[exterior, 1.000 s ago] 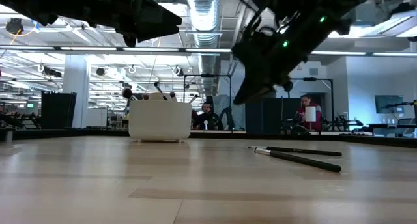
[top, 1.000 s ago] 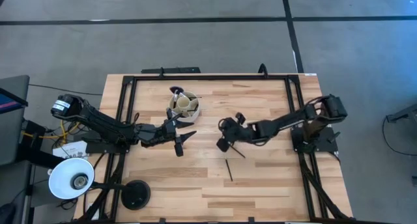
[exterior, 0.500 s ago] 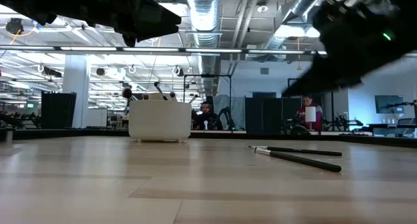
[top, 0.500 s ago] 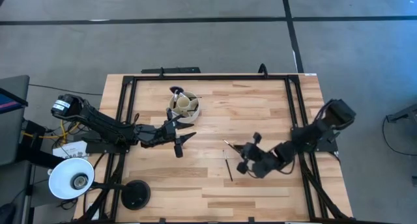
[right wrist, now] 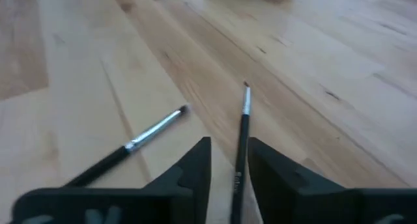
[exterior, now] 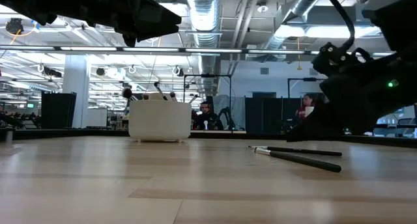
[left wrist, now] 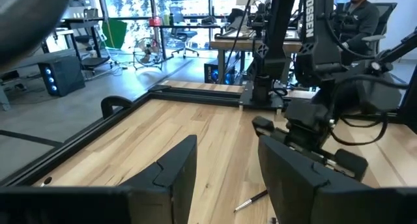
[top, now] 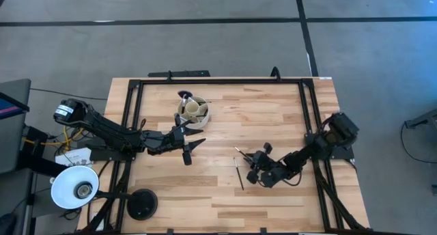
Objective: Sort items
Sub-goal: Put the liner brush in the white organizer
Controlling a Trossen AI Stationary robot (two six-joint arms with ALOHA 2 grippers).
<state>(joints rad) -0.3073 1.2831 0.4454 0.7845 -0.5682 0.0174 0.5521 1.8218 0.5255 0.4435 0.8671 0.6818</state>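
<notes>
Right hand (right wrist: 225,168): lowered near the surface (top: 273,112), fingers slightly parted around one brush (right wrist: 242,129), not closed on it.
Second brush (right wrist: 133,144): lying just beside the first.
Left hand (top: 190,150): open, empty, held near the cup (top: 194,111).
Handling: brushes judged light, stiff, thin, prone to rolling; best gripped mid-handle.

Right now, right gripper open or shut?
Open. The right gripper shows a gap between its fingers, with one brush lying on the table in line with that gap, ungripped.

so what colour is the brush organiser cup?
Cream; the cup shows best in the high view.
</notes>
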